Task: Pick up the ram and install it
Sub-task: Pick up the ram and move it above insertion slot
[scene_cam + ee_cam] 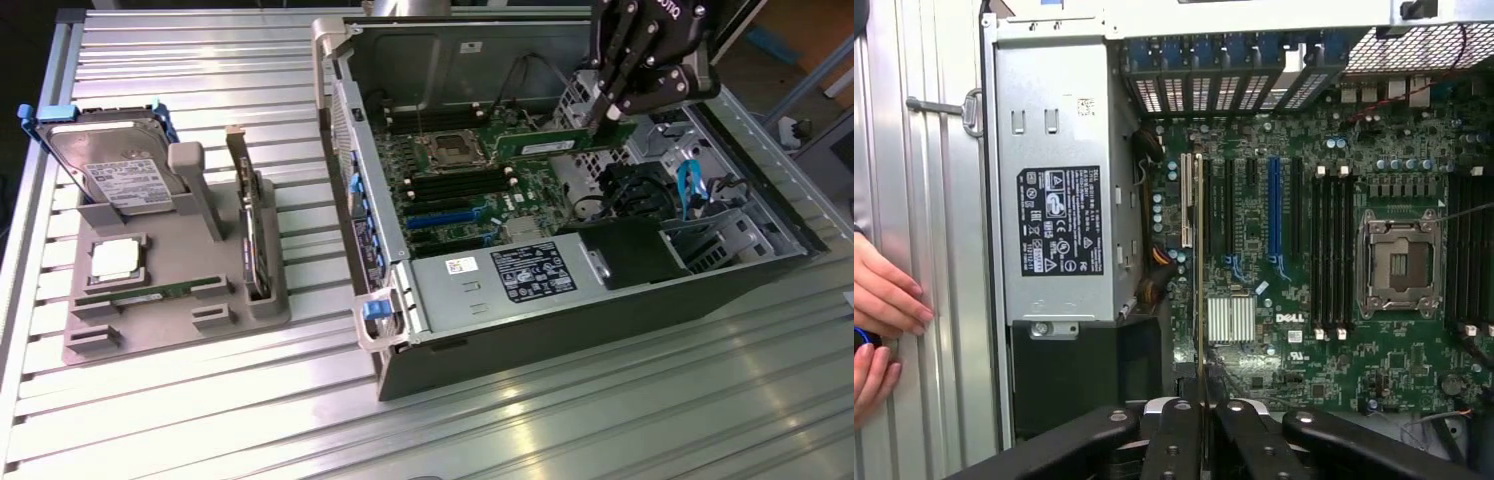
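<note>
- Ram (550, 144) is clamped between my fingers. My gripper (611, 122) is closed on it near one end, inside the open computer case (747, 290) and up over the motherboard (467, 205).
- Seen from the exterior view, the stick's long axis runs roughly level from my fingers toward the exterior view's left. Its free end hangs near the empty processor socket (447, 150).
- In the wrist view the ram (1200, 270) shows edge-on. It is a thin line leading straight away from my gripper (1200, 420) across the board.
- The memory slots (1332, 255) run parallel to that line, so I judge the stick is lined up with them in direction. They appear to lie off to one side of it, between it and the processor socket (1402, 265).
- I cannot tell how high the stick hangs above the board. With only its edge showing, its apparent place over the board may be misleading.
- The contact edge that must meet a slot is not visible to me.
- I cannot make out whether the latches at the slot ends stand open.
- My fingertips are partly cut off at the frame edge in the wrist view.
- A second stick (134, 293) lies on the grey tray (160, 335), well apart on the exterior view's left.
- A person's hand (879, 310) rests on the ribbed table (534, 420) just outside the case wall, well apart from my fingers.
</note>
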`<state>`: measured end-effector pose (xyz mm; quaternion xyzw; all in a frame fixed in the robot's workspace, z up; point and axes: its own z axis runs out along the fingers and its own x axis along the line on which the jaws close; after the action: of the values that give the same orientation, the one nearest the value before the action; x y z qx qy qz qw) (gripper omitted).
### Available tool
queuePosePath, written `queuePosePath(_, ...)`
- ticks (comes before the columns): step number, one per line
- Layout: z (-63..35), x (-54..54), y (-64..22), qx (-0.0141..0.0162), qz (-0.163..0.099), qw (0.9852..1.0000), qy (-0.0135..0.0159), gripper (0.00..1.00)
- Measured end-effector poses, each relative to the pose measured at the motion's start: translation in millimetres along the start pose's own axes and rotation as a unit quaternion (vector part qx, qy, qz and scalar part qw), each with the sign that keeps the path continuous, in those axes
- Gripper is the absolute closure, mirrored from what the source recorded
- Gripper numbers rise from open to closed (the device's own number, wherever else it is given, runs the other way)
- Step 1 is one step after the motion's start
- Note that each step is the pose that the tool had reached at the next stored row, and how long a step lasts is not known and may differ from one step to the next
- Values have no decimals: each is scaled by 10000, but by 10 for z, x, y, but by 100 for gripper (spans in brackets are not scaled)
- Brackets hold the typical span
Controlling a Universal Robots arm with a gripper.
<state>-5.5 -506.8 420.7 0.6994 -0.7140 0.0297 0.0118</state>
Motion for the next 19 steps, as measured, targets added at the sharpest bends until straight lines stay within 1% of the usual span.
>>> queuePosePath(5,-4,-147,3,0,0,10000,0,88)
queuePosePath(7,-7,-233,5,0,0,10000,1,88)
queuePosePath(11,-12,-340,7,0,0,10000,1,88)
queuePosePath(14,-17,-470,9,0,0,10000,2,88)
queuePosePath(19,-23,-606,12,0,0,10000,5,88)
